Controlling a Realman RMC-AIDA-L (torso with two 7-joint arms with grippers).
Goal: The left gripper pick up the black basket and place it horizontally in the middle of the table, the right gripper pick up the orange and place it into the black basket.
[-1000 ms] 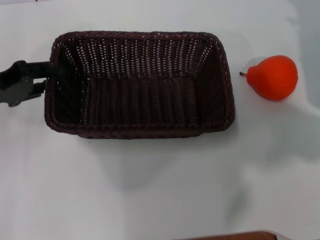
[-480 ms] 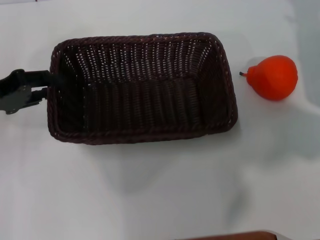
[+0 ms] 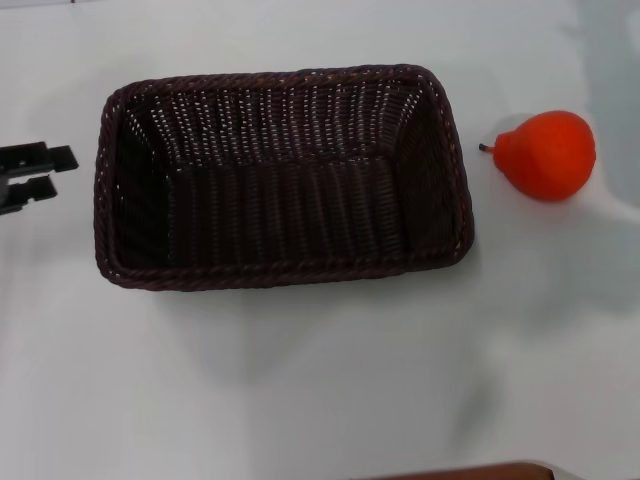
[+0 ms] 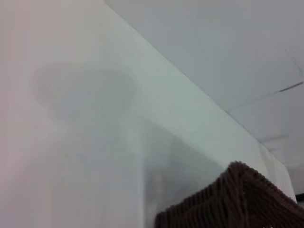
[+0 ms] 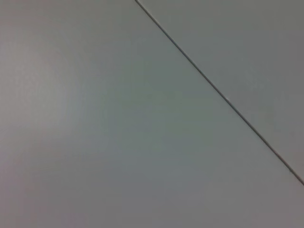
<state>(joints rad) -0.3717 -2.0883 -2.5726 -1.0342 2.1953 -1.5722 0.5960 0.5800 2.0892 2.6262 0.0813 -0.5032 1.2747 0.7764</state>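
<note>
The black basket (image 3: 283, 175) lies lengthwise across the middle of the white table (image 3: 300, 380), open side up and empty. A corner of its braided rim also shows in the left wrist view (image 4: 237, 199). My left gripper (image 3: 60, 172) is at the far left edge of the head view, open and empty, a short gap away from the basket's left end. The orange (image 3: 545, 154), pear-shaped with a dark stem, lies on the table just right of the basket. My right gripper is out of view.
A brown edge (image 3: 470, 471) shows at the bottom of the head view. The right wrist view shows only a plain grey surface with one dark seam (image 5: 223, 97).
My left gripper has let go of the basket's left rim and drawn back to the left. The basket settled flat and shifted slightly. The orange has not moved.
</note>
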